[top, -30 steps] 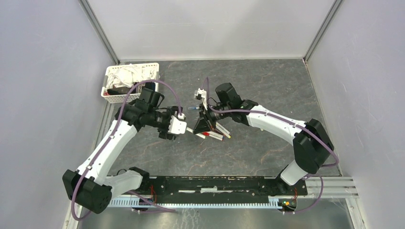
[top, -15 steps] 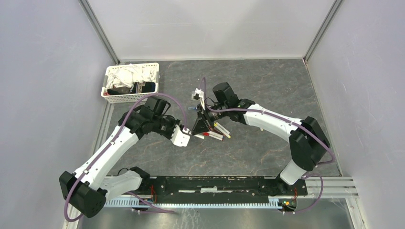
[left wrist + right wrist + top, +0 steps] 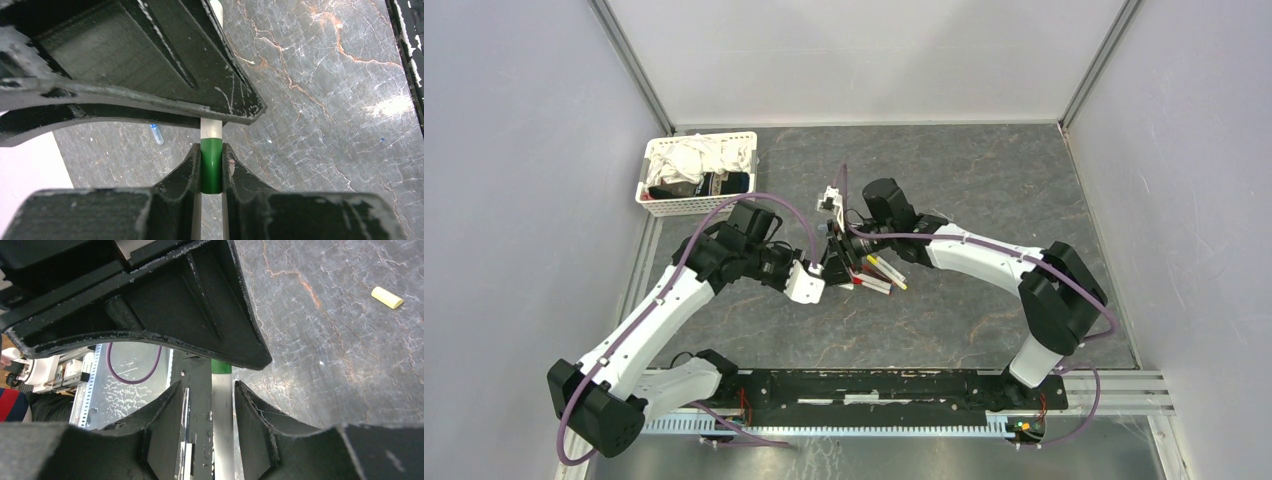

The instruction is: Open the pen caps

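The two arms meet tip to tip over the middle of the table [image 3: 924, 330]. The left gripper [image 3: 211, 148] is clenched on a green cap [image 3: 211, 172], with a finger pressed to each side. The pen's white barrel [image 3: 211, 129] runs straight out from the cap and disappears behind the right gripper [image 3: 208, 384]. Only the left wrist view shows that pinch, along with a loose blue cap [image 3: 157, 134] lying on the table beyond. The right wrist view shows the barrel between the right fingers, against one and with a gap at the other, so I cannot tell whether they grasp it. That view also catches a loose yellow cap [image 3: 387, 297]. Only the overhead view shows other pens [image 3: 876, 281] lying just beside the grippers and, far left, a white basket [image 3: 656, 205] of cloths.
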Tool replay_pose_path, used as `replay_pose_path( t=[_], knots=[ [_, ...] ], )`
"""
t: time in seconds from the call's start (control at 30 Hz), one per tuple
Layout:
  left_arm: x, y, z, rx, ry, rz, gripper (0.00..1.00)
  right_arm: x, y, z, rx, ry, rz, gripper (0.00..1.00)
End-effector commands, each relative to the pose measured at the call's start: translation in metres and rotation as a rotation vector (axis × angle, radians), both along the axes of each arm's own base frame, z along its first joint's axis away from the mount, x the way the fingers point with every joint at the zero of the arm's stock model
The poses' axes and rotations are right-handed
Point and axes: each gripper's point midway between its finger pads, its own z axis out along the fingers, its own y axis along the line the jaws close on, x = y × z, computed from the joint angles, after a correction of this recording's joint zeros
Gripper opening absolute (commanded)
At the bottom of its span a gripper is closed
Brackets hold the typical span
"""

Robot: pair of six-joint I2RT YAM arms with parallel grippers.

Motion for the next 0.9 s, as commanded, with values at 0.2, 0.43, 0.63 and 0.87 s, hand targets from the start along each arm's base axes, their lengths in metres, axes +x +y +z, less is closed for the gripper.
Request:
replay_pose_path(
  t=[0.2,0.43,0.63,0.87],
  knots=[
    [0.011,-0.008,0.026,-0.058,-0.029,0.051,0.02,-0.010,0.000,0.004,0.045,-0.014,0.045,0.22],
    [0.031,0.021,0.006,0.101,-0.077,0.123,0.02,-0.013,-0.034,-0.020,-0.058,-0.041,-0.005,0.00],
    [0.065,0.057,0.005,0.148,-0.080,0.223,0.02,-0.019,-0.062,-0.050,-0.178,-0.045,-0.033,0.00],
    [0.085,0.091,0.000,0.145,-0.069,0.327,0.02,-0.003,-0.085,-0.066,-0.262,-0.062,-0.135,0.00]
  ],
)
